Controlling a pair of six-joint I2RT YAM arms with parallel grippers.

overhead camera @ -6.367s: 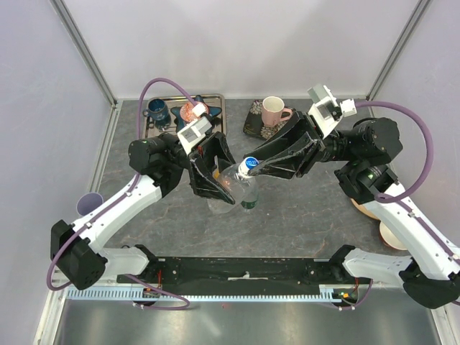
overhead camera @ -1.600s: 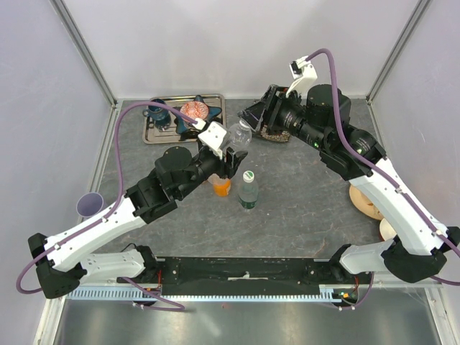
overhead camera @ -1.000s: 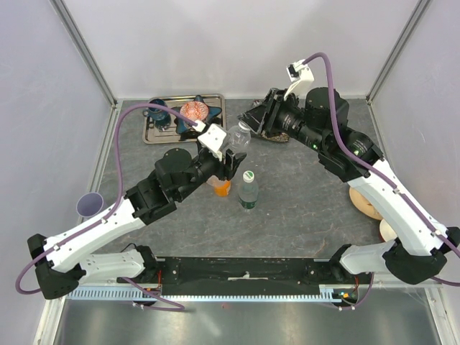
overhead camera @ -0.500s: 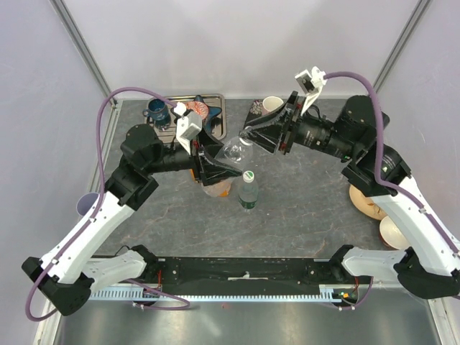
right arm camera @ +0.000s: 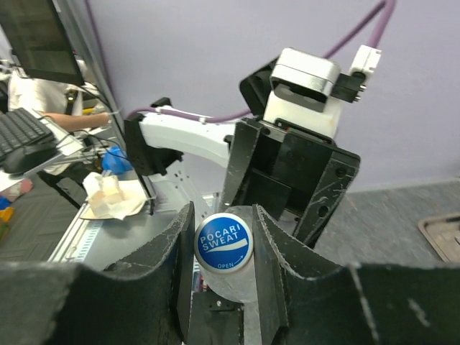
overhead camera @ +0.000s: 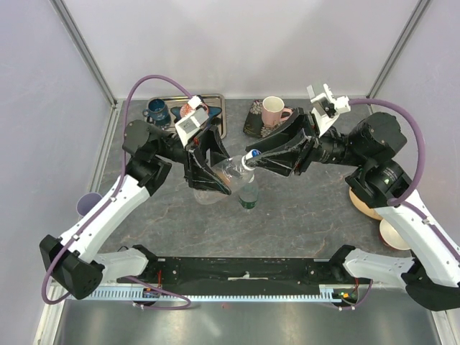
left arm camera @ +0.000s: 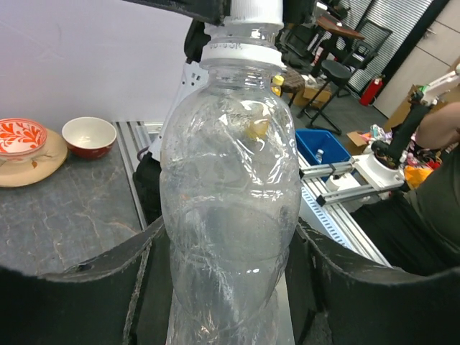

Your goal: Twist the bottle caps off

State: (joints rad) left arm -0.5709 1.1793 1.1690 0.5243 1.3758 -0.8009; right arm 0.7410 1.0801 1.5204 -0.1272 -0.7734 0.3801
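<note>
Table (overhead camera: 316, 201) first: grey stone top, and the colourless clear bottle (left arm camera: 230, 215) isn't on it. I have it lifted between my two arms, above the middle of the table, tipped so its neck points to my right. The green-tinted bottle (overhead camera: 248, 194) stands upright on the table just under it, untouched.

My left gripper (overhead camera: 210, 171) is clamped around the clear bottle's body, one finger (left arm camera: 79, 287) on each flank and the wall pressed in between them. It looks empty, or nearly so. I judge it very light, thin-walled and springy: squeeze harder and it will buckle, squeeze less and the smooth plastic will spin in my grip once the torque comes. The ribbed lower belly, where I am now, seems the best hold, since the ridges stiffen it.

My right gripper (overhead camera: 254, 158) is up at the neck, pinching the blue cap (right arm camera: 224, 243). The wrist view shows its printed face square on, with a black finger (right arm camera: 172, 251) tight against each side of its rim. The cap is small, hard and stiff, so it won't give. The side skirt is the part to bite, across the full width and seated deep. The danger, I reckon, is the bottle twisting along with it.
</note>
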